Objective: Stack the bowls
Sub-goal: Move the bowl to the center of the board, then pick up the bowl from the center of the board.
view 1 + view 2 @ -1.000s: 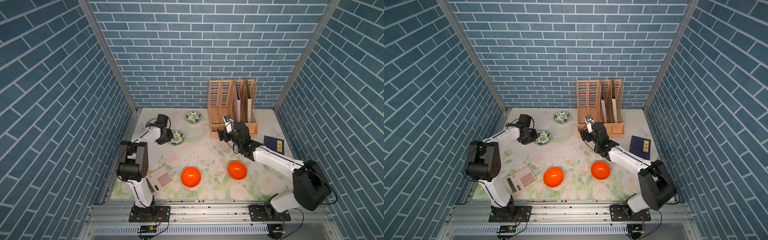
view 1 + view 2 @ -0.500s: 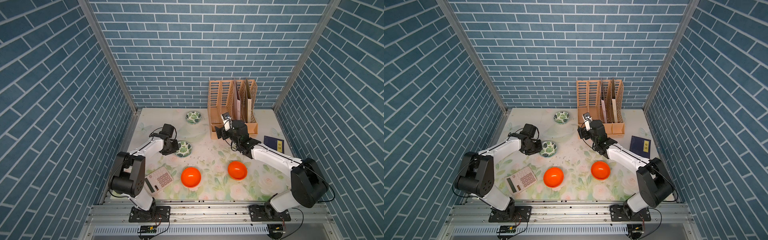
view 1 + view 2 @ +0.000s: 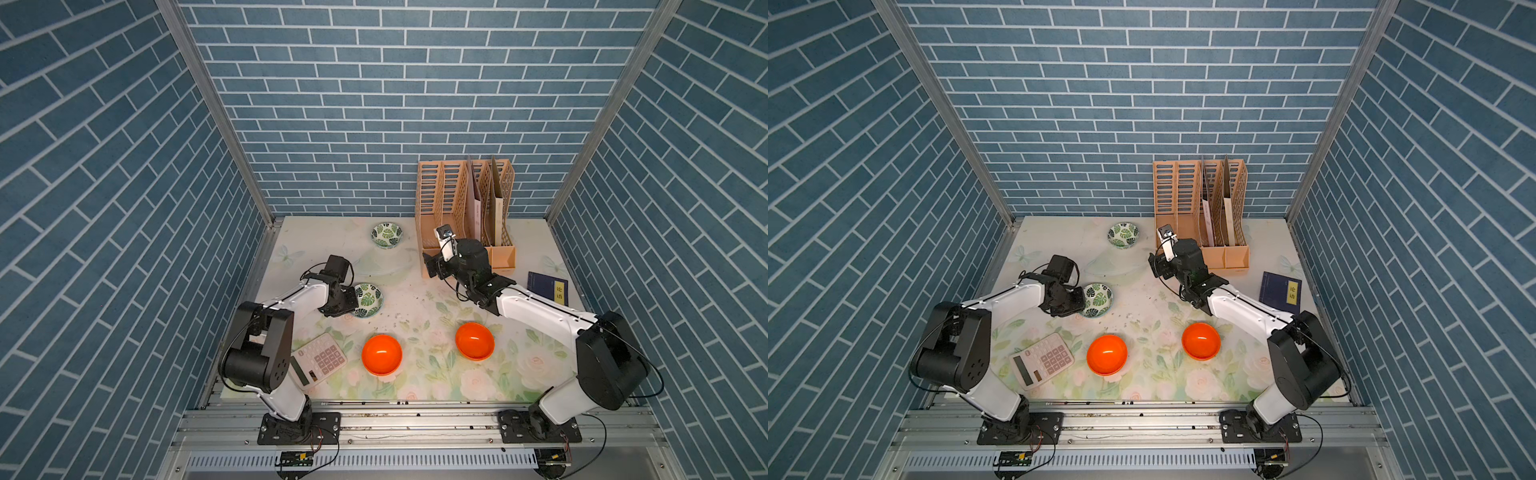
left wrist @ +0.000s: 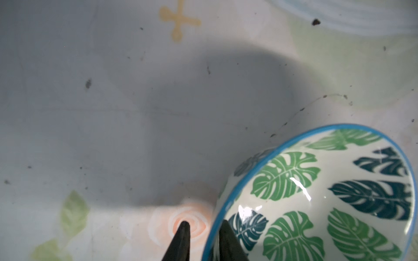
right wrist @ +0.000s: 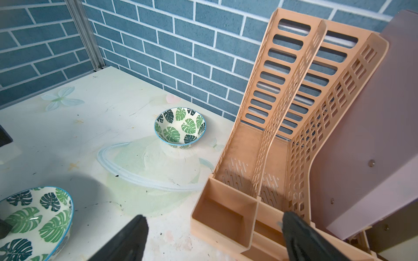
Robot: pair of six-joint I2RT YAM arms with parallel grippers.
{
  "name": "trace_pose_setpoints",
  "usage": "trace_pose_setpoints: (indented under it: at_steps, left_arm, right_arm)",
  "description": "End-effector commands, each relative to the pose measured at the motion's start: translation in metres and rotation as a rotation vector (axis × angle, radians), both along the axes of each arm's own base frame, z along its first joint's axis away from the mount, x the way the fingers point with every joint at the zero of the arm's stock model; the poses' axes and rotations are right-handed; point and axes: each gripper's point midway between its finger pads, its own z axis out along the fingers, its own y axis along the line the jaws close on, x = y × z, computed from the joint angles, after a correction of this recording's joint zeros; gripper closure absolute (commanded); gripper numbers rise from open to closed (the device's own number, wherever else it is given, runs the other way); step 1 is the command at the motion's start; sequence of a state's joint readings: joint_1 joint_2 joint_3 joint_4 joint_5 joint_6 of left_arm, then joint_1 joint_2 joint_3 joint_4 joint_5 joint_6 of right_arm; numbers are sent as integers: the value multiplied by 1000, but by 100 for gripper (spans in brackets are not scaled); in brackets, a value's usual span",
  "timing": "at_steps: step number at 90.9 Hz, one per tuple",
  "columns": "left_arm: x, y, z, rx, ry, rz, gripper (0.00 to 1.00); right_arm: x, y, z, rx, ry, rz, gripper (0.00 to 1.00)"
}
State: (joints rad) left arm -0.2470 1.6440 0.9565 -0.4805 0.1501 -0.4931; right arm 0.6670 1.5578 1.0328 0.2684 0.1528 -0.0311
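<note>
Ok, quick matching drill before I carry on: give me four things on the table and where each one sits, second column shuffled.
Things:
1. far leaf bowl
2. near leaf bowl
3. calculator
4. blue book

Places:
A. front left, beside an orange bowl
B. rim straddled by the left gripper
C. alone at the back, left of the file rack
D. on the right, just past the file rack's front corner

Pairs: 1-C, 2-B, 3-A, 4-D.
</note>
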Motion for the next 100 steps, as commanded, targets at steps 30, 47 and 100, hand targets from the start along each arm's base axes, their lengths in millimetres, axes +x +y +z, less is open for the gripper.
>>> trace_pose_setpoints:
  at_steps: [30,47,100]
  left_arm:
    - [24,2,58,13,-151,16,28]
    - [56,15,105,57,-241,43,27]
    - [222,-41,59,-96,-214,-2,34]
  right_arm:
    - [1,4,4,-9,-15,5,3]
    - [-2,1,6,-11,-14,3,3]
    - [-50,-22,-25,-17,79,-64,4]
